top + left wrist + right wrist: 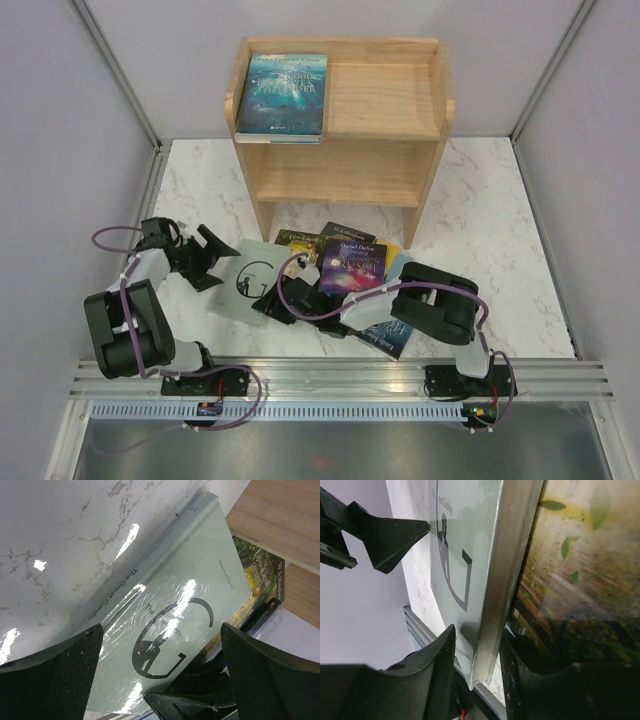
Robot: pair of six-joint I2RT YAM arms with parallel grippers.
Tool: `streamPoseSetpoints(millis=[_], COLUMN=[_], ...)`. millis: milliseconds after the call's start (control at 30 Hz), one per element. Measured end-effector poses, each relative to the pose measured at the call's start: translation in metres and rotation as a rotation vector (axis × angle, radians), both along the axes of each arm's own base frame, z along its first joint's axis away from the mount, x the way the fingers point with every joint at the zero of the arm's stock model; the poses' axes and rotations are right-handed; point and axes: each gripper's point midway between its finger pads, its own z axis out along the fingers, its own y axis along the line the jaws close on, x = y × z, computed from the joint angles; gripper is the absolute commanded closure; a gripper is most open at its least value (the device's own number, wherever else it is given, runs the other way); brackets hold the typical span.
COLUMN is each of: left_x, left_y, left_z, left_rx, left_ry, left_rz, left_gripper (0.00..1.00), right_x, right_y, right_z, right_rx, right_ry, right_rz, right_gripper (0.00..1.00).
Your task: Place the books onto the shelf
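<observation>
One counter point(500, 260) carries the two-tier shelf point(385, 100). Its rimmed top board holds a blue book point(282, 92) flat at the left, leaving the right half free, while the remaining books point(350, 262) lie piled just in front. Note the pale green book point(245, 280) at the pile's left: the right gripper point(480, 665) straddles its edge, though you cannot tell whether it is clamped. The left gripper point(160, 670) stands spread wide at the opposite edge, holding nothing, likely to brace the book.
</observation>
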Motion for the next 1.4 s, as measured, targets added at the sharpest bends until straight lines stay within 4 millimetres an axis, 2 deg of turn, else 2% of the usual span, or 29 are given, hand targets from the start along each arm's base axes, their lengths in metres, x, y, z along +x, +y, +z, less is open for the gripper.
streamPoseSetpoints(millis=[100, 133, 200, 233, 300, 500, 600, 667, 800, 967, 1067, 1267, 1400], left_x=[-0.002, -0.004, -0.008, -0.010, -0.011, -0.014, -0.012, -0.013, -0.018, -0.020, -0.021, -0.023, -0.023], left_y=[-0.004, -0.008, -0.015, -0.017, -0.020, -0.021, -0.016, -0.012, -0.009, -0.007, -0.007, -0.008, -0.008], left_z=[0.005, 0.008, 0.015, 0.020, 0.032, 0.066, 0.082, 0.088, 0.093, 0.096, 0.096, 0.098, 0.099], left_rx=[-0.023, -0.041, -0.068, -0.077, -0.087, -0.060, -0.009, 0.023, 0.062, 0.087, 0.087, 0.091, 0.092], left_ry=[-0.025, -0.032, -0.045, -0.055, -0.090, -0.168, -0.213, -0.233, -0.250, -0.264, -0.264, -0.272, -0.276], left_rz=[-0.001, -0.005, -0.013, -0.016, -0.022, -0.026, -0.017, -0.011, -0.003, 0.005, 0.005, 0.004, 0.004], left_gripper=[0.00, 0.00, 0.00, 0.00, 0.00, 0.00, 0.00, 0.00, 0.00, 0.00, 0.00, 0.00, 0.00], right_x=[0.002, 0.004, 0.009, 0.012, 0.016, 0.012, 0.000, -0.012, -0.035, -0.055, -0.063, -0.068, -0.066], right_y=[-0.002, -0.002, 0.000, 0.002, 0.003, -0.005, -0.019, -0.035, -0.070, -0.113, -0.132, -0.134, -0.128], right_z=[-0.002, 0.000, 0.009, 0.018, 0.028, 0.037, 0.047, 0.059, 0.106, 0.194, 0.236, 0.298, 0.351], right_rx=[-0.013, -0.006, 0.023, 0.045, 0.049, -0.005, -0.050, -0.079, -0.088, 0.043, 0.115, 0.184, 0.259], right_ry=[-0.011, -0.014, -0.032, -0.044, -0.074, -0.109, -0.135, -0.156, -0.211, -0.282, -0.308, -0.348, -0.382], right_rz=[-0.025, -0.037, -0.061, -0.072, -0.078, -0.071, -0.055, -0.041, -0.026, -0.070, -0.094, -0.106, -0.114], right_gripper=[0.69, 0.77, 0.84, 0.94, 1.00, 1.00, 1.00, 1.00, 1.00, 1.00, 1.00, 1.00, 1.00])
